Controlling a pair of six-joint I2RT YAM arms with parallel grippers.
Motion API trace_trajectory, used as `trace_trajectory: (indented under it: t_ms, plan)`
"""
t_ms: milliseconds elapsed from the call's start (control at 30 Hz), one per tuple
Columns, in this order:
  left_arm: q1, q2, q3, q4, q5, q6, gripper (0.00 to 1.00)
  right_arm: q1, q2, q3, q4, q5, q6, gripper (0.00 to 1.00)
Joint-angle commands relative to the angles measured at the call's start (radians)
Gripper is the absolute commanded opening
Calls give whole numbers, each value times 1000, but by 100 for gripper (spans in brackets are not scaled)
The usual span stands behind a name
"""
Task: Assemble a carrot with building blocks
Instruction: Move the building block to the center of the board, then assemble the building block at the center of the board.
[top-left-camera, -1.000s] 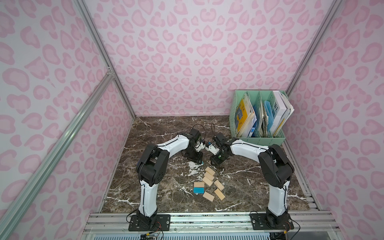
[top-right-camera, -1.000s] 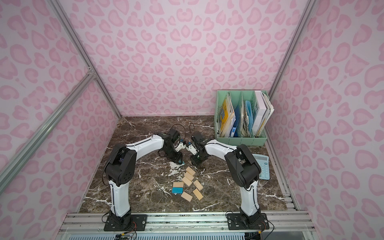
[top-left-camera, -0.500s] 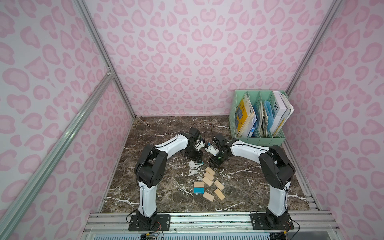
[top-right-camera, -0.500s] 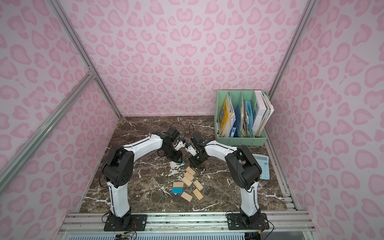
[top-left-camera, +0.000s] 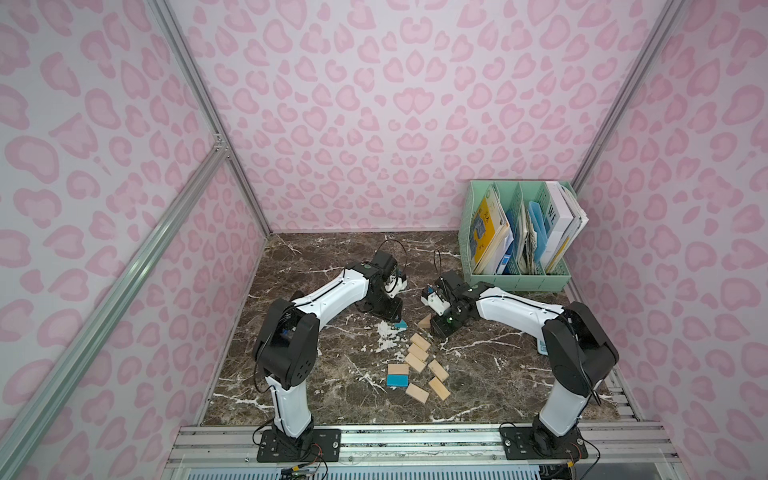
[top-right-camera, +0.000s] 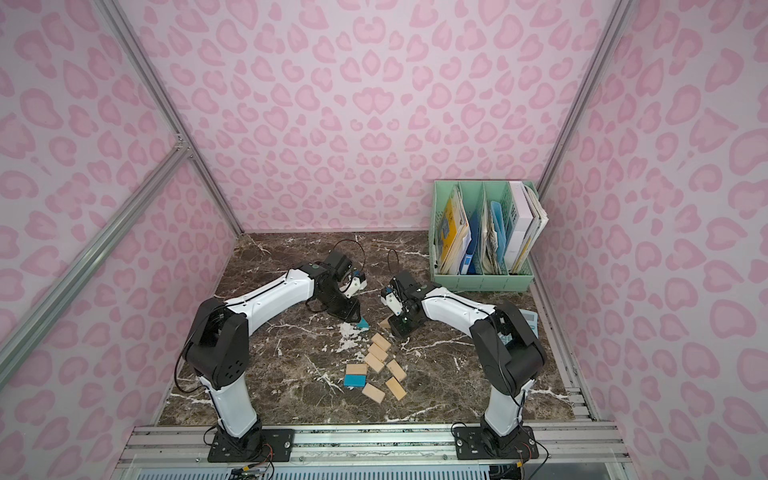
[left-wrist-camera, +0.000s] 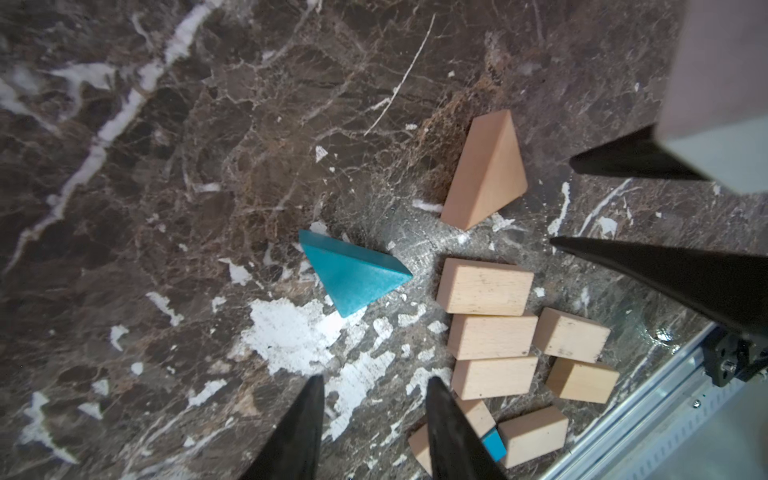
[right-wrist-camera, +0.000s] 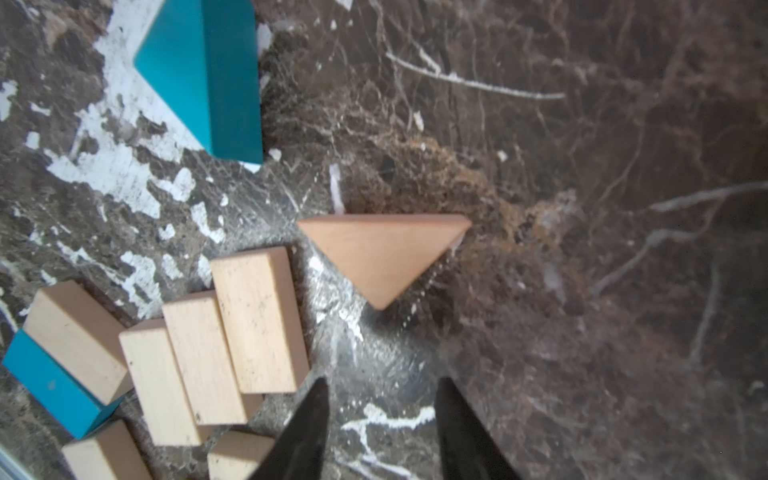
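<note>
Just ahead of the right end effector (right-wrist-camera: 382, 382) lay the tan triangle (right-wrist-camera: 382, 253), ahead of the left end effector (left-wrist-camera: 374, 378) the blue triangle (left-wrist-camera: 353, 276), each pair of jaws narrowly parted and empty, drawing up and away from them.

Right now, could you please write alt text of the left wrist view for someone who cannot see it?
A blue triangle and a light-wood triangle lie apart on the dark marble table, next to a cluster of light-wood rectangles; the left claw hangs open and empty near them.
</note>
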Motion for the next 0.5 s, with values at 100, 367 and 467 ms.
trace_trajectory:
  t_ms: [100,367,467]
  plan:
    - [1,-46,-27,1,4,-35,36,5,-86,-77,15,-28,89,0]
    - [1,-136,-103,31,12,-116,0,34,-148,-161,63,-40,125,0]
    - [0,-171,-139,53,11,-165,0,44,-168,-183,72,-23,134,9]
